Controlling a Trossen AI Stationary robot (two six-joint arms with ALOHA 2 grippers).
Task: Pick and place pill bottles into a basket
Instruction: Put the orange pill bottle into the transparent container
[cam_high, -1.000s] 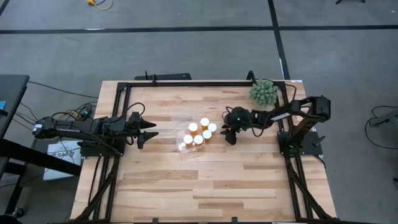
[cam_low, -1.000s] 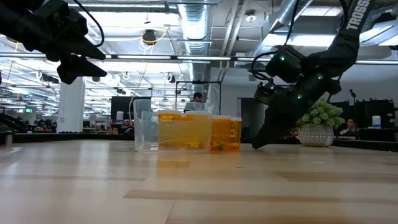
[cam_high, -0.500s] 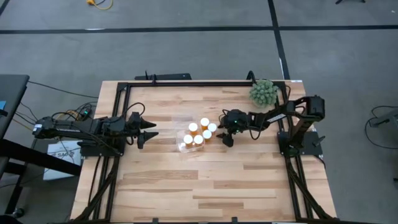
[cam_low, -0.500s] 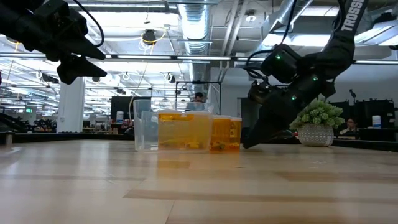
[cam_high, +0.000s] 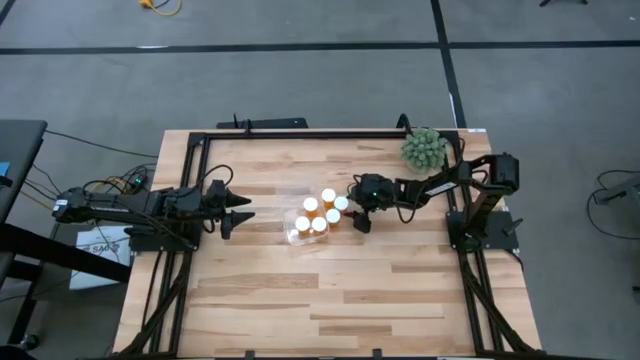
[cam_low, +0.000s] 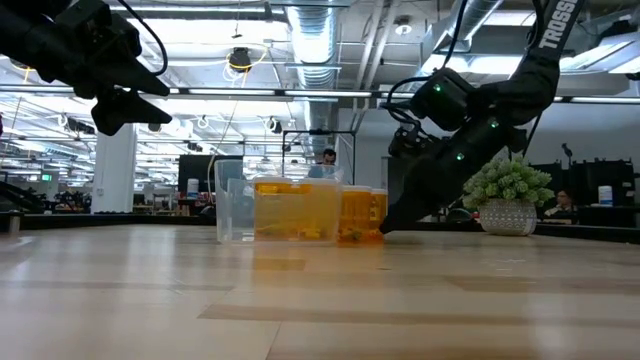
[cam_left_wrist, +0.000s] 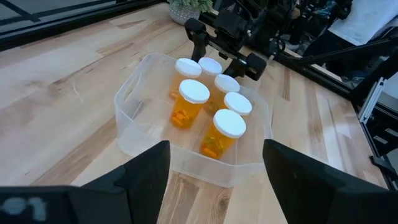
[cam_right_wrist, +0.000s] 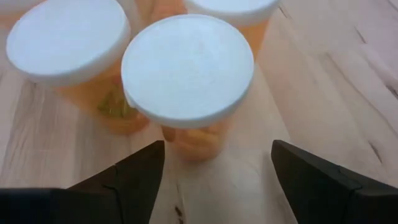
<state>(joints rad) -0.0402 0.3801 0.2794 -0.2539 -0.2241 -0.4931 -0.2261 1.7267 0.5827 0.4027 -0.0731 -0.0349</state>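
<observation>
Reaching low, the right gripper (cam_high: 361, 222) is brought with fingers spread beside an orange pill bottle (cam_right_wrist: 186, 87) standing just outside the clear basket (cam_left_wrist: 134, 99). A grasp seems next: straddle, then clench. The left gripper (cam_high: 238, 212) waits released, well apart.

Light wooden table (cam_high: 300, 300) of butcher-block planks, bordered by a black frame (cam_high: 320, 132). Near centre: clear basket (cam_high: 297, 226) resting on the wood, holding pill bottles (cam_high: 311, 215), with more just outside its right wall. Potted plant (cam_high: 424, 148) at the far right corner. Arm bases mounted at left and right edges.
</observation>
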